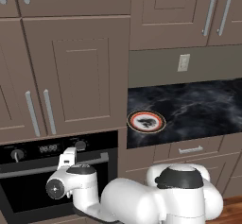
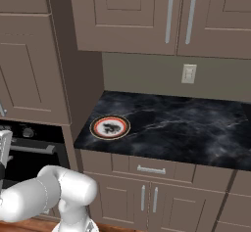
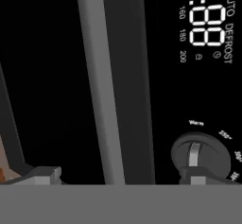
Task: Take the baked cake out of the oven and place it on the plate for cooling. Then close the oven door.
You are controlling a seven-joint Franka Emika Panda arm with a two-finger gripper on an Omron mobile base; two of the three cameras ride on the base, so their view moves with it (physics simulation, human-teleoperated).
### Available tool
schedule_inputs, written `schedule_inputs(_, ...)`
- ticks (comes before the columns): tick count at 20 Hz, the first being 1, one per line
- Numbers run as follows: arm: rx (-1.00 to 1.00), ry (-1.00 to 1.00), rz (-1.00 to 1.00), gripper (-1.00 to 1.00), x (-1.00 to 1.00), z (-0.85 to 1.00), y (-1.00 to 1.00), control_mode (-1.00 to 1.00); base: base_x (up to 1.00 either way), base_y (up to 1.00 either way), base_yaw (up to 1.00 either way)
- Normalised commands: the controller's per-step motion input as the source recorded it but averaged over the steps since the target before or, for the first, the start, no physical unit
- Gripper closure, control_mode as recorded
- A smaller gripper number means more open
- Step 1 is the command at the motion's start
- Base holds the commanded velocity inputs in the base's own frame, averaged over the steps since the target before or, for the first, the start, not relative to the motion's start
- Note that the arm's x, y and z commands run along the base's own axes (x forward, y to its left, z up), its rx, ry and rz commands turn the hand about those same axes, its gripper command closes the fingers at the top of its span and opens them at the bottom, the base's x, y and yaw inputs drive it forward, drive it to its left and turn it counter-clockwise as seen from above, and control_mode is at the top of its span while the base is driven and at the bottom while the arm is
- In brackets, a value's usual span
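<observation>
The black oven (image 1: 28,190) sits low in the wall of cabinets, with its oven door (image 1: 33,197) shut. The baked cake is hidden behind it. My gripper (image 1: 70,160) is right at the door's silver bar handle (image 1: 28,169), just below the right knob (image 1: 80,145). In the hand view the handle (image 3: 101,86) runs between my two fingertips (image 3: 43,173), and the gripper (image 3: 123,175) is open with the jaws wide on either side of the bar. The plate (image 1: 146,121), red-ringed with a dark centre, lies on the black counter's left end; the right base view has the plate (image 2: 110,127) too.
A black marble counter (image 2: 186,123) extends right of the oven, with drawers and cabinet doors (image 2: 147,197) below. Brown wall cabinets (image 1: 75,76) hang above the oven and the counter. A wall socket (image 1: 183,62) sits on the backsplash. The oven display (image 3: 205,20) and a knob (image 3: 194,154) are close ahead.
</observation>
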Motion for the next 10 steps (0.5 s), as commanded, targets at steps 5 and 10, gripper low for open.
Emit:
schedule_inputs(5, -0.02, -0.02, 0.0, -1.0, 0.25, -0.25, 0.0, -1.0, 0.0, 0.0, 0.0)
schedule_inputs(10, -0.04, -0.02, 0.0, -1.0, 0.33, -0.17, 0.04, -1.0, 0.0, 0.0, 0.0)
